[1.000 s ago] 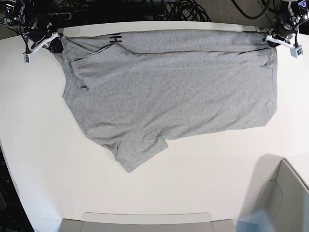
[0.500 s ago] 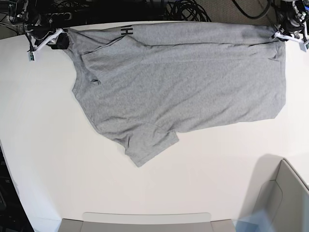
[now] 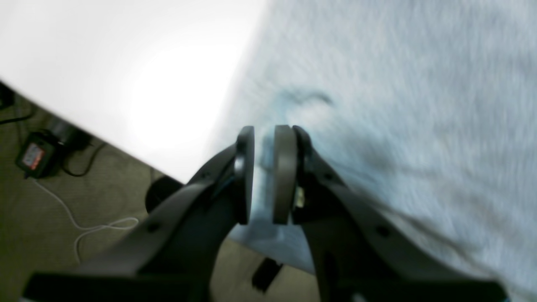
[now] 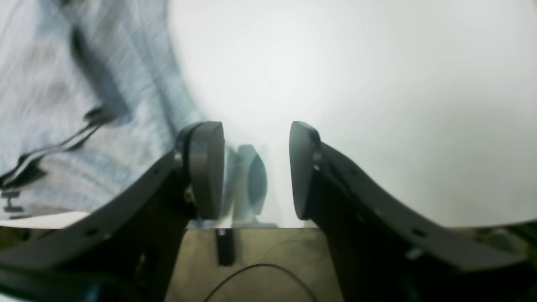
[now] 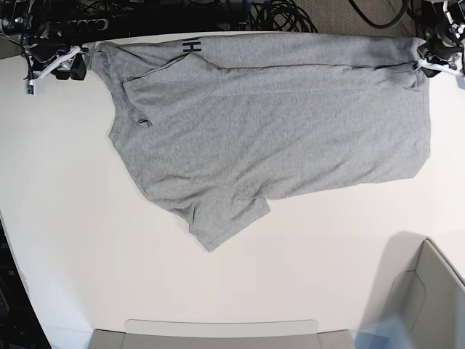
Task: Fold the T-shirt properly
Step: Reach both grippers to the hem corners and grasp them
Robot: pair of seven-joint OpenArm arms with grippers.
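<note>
The light grey T-shirt (image 5: pixel 276 123) lies spread flat across the far half of the white table (image 5: pixel 73 218), a sleeve pointing toward the front. Black lettering (image 5: pixel 191 46) shows on a folded strip along its far edge. My right gripper (image 5: pixel 76 62) sits just off the shirt's far left corner. In the right wrist view this gripper (image 4: pixel 256 172) is wide open and empty, the T-shirt (image 4: pixel 50 105) to its left. My left gripper (image 5: pixel 429 62) is at the far right corner. Seen from the left wrist, its jaws (image 3: pixel 264 176) stand narrowly apart over the T-shirt (image 3: pixel 398 105) edge.
Black cables (image 5: pixel 283 14) lie behind the table's far edge. A grey bin (image 5: pixel 429 291) stands at the front right and a grey tray (image 5: pixel 218 331) along the front edge. A power adapter (image 3: pixel 33 155) rests on the floor past the table edge.
The shirt was drawn a little to the right and toward the far edge, then stopped. Both grippers opened. The right gripper has backed off leftward from the shirt's corner.
</note>
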